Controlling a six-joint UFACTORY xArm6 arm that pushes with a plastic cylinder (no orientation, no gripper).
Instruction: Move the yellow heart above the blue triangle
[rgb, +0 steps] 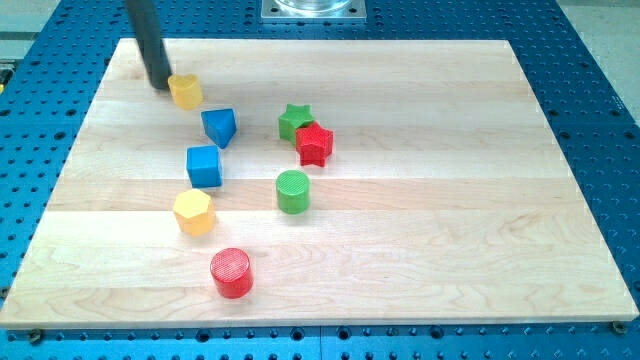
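Observation:
The yellow heart (186, 91) lies near the board's top left. The blue triangle (219, 126) sits just below and to the right of it, a small gap between them. My tip (159, 84) rests on the board right at the heart's left side, touching or nearly touching it. The dark rod rises from there out of the view's top.
A blue cube (204, 166) lies below the triangle, a yellow hexagon (194, 212) below that, and a red cylinder (231, 273) near the bottom. A green star (294, 121) and a red star (314, 145) touch at the centre, a green cylinder (293, 191) below them. The wooden board (450, 200) lies on a blue perforated table.

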